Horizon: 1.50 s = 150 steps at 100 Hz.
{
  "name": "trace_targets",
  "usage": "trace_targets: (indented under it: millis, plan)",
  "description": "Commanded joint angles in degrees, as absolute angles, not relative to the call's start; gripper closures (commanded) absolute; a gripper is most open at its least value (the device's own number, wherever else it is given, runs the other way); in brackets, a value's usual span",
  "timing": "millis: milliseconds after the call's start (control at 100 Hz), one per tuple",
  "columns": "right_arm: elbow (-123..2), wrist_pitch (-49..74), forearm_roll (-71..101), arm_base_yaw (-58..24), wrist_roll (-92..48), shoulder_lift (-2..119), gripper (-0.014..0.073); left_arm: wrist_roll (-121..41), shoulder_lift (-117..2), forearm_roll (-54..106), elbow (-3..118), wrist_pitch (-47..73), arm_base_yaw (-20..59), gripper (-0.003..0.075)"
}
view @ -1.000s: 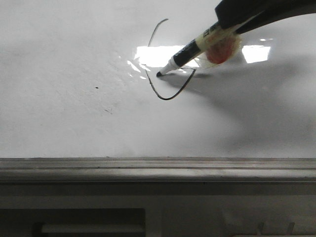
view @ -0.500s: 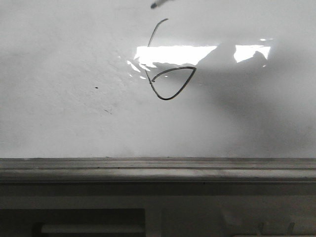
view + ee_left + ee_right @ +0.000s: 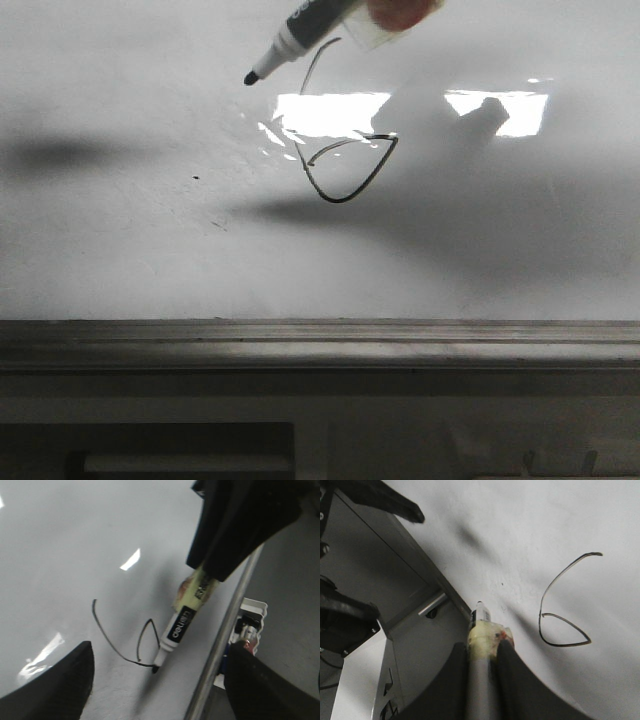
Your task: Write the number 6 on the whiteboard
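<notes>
Right hand [image 3: 482, 652] is clamped on one marker [image 3: 300, 35], its two fingers pressing the taped barrel, tip bare and pointing out over the board. Left hand [image 3: 155, 680] is spread wide and holds nothing; only its two dark fingers show at the edge of its own view.

Items, largest to smallest:
- One whiteboard [image 3: 120, 230], glossy, with a grey ledge [image 3: 320, 345] along its near edge.
- One number 6 [image 3: 345, 150] — a thin black stroke ending in a pointed loop, lying near the middle of the board beside the bright glare.
- One marker, tip [image 3: 250, 78] apparently lifted clear of the surface, beside the top of the stroke.

The figure reads as complete, so the step in hand is judged to be bringing the marker and the open left hand together. Keep the tip clear of the board — any sideways drag near the wet line risks a smear or a stray mark.
</notes>
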State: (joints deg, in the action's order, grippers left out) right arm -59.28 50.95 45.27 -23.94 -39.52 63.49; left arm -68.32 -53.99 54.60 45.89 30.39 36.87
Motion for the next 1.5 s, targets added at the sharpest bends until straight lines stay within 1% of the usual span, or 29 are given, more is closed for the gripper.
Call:
trace_targets:
  millis: [0, 190, 300, 350, 520, 660, 1100, 1240, 1490]
  plan:
    - [-61.7, 51.4, 47.4, -25.1, -41.1, 63.8, 0.0654, -68.6, -55.2, 55.3, 47.5, 26.7, 39.7, 0.0227]
    - [-61.7, 51.0, 47.4, -28.0, -42.6, 64.4, 0.0654, -69.5, -59.0, 54.4, 47.5, 26.0, 44.5, 0.0227]
    - [-61.7, 51.2, 47.4, -28.3, -42.6, 64.4, 0.0654, -69.5, -60.1, 53.7, 47.5, 25.1, 45.4, 0.0232]
    - [-61.7, 51.2, 47.4, -28.3, -42.6, 64.4, 0.0654, -69.5, -60.3, 53.5, 47.5, 25.0, 45.4, 0.0254]
    - [-61.7, 51.4, 47.4, -28.3, -42.7, 64.4, 0.0655, -69.5, -60.6, 53.0, 47.5, 24.9, 45.4, 0.0372]
    - [-61.7, 51.7, 47.4, -28.3, -42.8, 64.4, 0.0659, -69.5, -60.6, 53.0, 47.5, 24.6, 45.4, 0.0426]
    - [-61.7, 52.2, 50.3, -28.3, -45.3, 64.9, 0.0659, -69.6, -60.6, 53.0, 47.5, 25.1, 45.4, 0.0433]
    - [-61.7, 52.4, 50.4, -28.3, -45.3, 64.9, 0.0659, -69.6, -60.6, 52.9, 47.5, 25.9, 45.4, 0.0481]
    - [-61.8, 52.4, 51.0, -28.3, -45.7, 64.9, 0.0659, -69.6, -61.0, 52.6, 47.5, 25.9, 45.4, 0.0617]
